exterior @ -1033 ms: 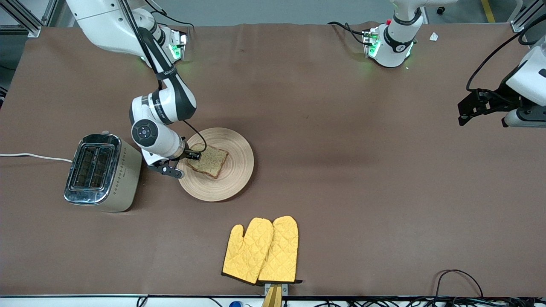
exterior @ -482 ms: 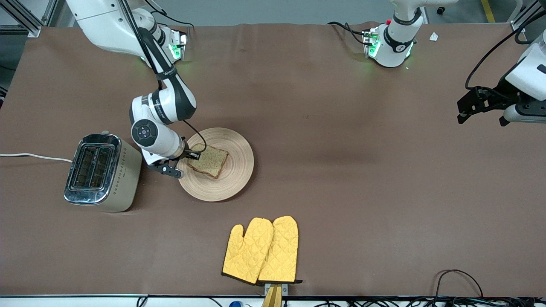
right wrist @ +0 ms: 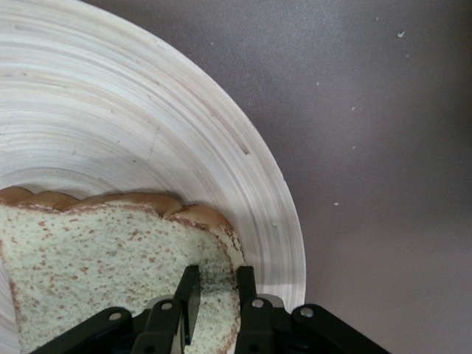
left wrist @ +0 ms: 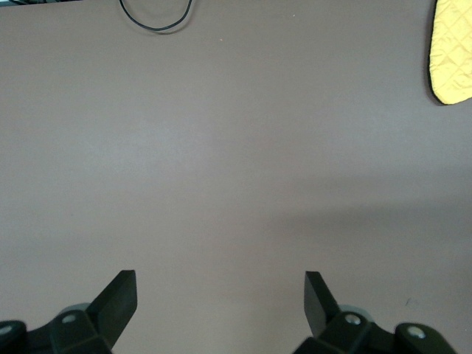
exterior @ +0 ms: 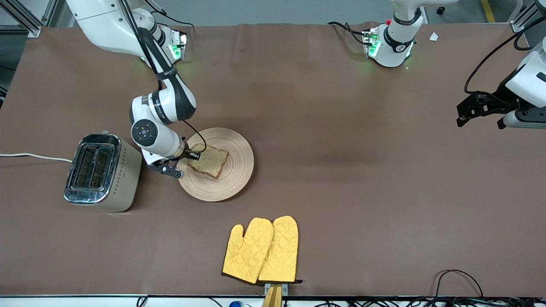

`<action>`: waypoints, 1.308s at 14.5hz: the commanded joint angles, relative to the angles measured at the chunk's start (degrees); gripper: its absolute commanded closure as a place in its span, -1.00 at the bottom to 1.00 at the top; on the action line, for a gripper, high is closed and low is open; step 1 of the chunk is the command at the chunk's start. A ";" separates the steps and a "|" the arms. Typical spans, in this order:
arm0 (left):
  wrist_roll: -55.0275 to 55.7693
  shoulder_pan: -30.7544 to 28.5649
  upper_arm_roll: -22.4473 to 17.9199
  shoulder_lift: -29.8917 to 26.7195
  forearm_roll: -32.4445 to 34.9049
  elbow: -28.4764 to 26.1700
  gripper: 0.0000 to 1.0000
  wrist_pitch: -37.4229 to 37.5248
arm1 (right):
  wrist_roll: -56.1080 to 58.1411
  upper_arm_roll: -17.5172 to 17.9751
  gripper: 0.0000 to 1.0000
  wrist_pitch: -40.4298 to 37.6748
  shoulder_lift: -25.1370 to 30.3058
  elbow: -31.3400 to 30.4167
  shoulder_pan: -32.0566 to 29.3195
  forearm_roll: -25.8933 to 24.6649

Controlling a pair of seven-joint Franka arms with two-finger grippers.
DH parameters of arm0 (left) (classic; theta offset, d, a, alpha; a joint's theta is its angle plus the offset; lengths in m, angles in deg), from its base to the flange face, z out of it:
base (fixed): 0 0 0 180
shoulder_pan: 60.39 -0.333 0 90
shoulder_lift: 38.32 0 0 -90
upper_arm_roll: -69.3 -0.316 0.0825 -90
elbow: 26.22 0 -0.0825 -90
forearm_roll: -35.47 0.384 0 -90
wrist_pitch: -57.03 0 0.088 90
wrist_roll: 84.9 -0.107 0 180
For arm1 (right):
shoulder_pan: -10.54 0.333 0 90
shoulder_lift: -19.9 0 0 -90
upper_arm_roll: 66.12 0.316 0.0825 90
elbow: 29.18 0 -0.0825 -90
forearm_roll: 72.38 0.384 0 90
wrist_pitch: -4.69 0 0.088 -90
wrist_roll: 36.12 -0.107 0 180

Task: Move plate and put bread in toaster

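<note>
The round wooden plate (exterior: 232, 181) lies on the table beside the toaster (exterior: 102, 172), toward the right arm's end. The speckled bread (exterior: 211, 161) lies on the plate. My right gripper (exterior: 193, 155) is low at the plate's toaster-side rim, closing on the bread's corner. In the right wrist view the fingers (right wrist: 188, 295) stand apart astride the bread's crust edge over the plate (right wrist: 147, 125); the right gripper (right wrist: 216, 287) is nearly closed. My left gripper (exterior: 463, 113) hangs open and empty over bare table at the left arm's end; it also shows in the left wrist view (left wrist: 220, 284).
A pair of yellow oven mitts (exterior: 261, 249) lies near the table's front edge, nearer to the camera than the plate; one mitt's tip shows in the left wrist view (left wrist: 453, 51). The toaster's white cord (exterior: 34, 156) runs off the table's end.
The left arm has shifted slightly at its end of the table. The right gripper, bread and plate have not visibly moved.
</note>
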 commanded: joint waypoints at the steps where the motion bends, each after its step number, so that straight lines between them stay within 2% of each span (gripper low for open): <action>1: -0.53 -0.28 -0.17 -0.28 -0.88 -0.54 -1.00 -0.76 | -0.32 0.39 0.46 1.41 1.56 -1.96 -0.55 0.95; 3: -0.36 -0.10 -0.17 -0.36 -0.88 -0.45 -1.00 -0.76 | -0.32 0.39 0.48 2.73 1.56 -2.92 -0.47 0.95; 5: -0.36 -0.36 -0.08 -0.28 -0.88 -0.45 -1.00 -0.76 | -0.32 0.39 0.75 3.26 1.56 -3.10 -0.47 0.95; 7: -0.45 -0.36 -0.08 0.25 -0.88 -0.45 -1.00 -1.29 | -0.32 0.39 0.90 3.26 1.56 -3.02 -0.47 0.95; 13: -0.45 -0.80 0.09 -0.10 -0.79 -0.45 -1.00 -1.20 | -0.50 0.39 0.99 1.95 1.47 -2.32 -0.47 0.95; 15: -0.62 -0.80 0.09 -0.10 -0.88 -0.54 -1.00 -0.76 | -0.50 0.22 0.99 -3.12 1.64 1.18 -0.47 0.95; 19: -1.50 -2.02 -0.17 0.25 -0.79 -0.45 -1.00 -0.67 | -0.85 -0.04 0.99 -20.51 1.65 13.04 -0.99 0.60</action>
